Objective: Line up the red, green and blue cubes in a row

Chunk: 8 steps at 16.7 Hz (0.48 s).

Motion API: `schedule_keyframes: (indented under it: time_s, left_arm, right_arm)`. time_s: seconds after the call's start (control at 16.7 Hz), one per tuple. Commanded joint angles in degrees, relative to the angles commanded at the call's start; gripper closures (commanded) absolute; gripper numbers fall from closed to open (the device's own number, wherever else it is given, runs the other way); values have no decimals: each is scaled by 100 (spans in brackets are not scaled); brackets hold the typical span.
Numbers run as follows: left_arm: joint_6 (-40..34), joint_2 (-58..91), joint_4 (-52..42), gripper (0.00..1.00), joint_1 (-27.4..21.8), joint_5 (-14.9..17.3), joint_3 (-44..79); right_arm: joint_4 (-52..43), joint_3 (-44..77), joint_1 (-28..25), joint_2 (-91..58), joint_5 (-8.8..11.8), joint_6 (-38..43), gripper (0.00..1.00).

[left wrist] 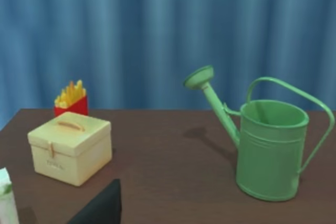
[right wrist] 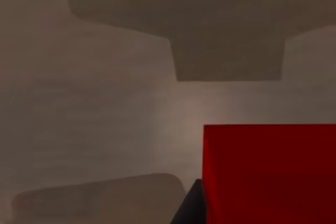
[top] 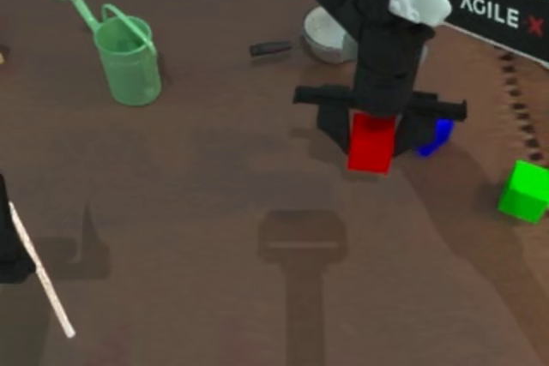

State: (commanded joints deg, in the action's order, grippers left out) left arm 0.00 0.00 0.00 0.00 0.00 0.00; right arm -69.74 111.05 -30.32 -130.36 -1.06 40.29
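My right gripper point(top: 374, 136) hangs over the right half of the desk point(top: 214, 212), its fingers pinching the red cube point(top: 372, 143), which looks lifted clear of the surface; in my right wrist view that cube point(right wrist: 270, 174) fills the near corner above bare wood. The blue cube point(top: 437, 136) sits just beside it toward the right, partly hidden behind the gripper. The green cube point(top: 525, 190) rests well apart, near the desk's right edge. A pale green watering can point(top: 127, 56) stands at the far left, with a cream box point(left wrist: 70, 147) and a red carton of fries point(left wrist: 71, 100) showing in my left wrist view. My left arm point(top: 10, 242) is parked at the left edge; whether its fingers are spread or together I cannot tell.
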Motion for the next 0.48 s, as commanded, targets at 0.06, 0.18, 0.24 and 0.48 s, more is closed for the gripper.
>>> schedule_keyframes:
  time_s: [0.06,0.18,0.24,0.48]
  left_arm:
    - [0,0,0,0,0,0,0]
    - [0,0,0,0,0,0,0]
    - [0,0,0,0,0,0,0]
    - [0,0,0,0,0,0,0]
  right_arm:
    - [-12,10,0,7,0,-1,100]
    - [-12,10,0,7,0,-1,100]
    - [5,-2,31,-12,2,9,100]
    - [-77,88,-380,-31,-3,332,100]
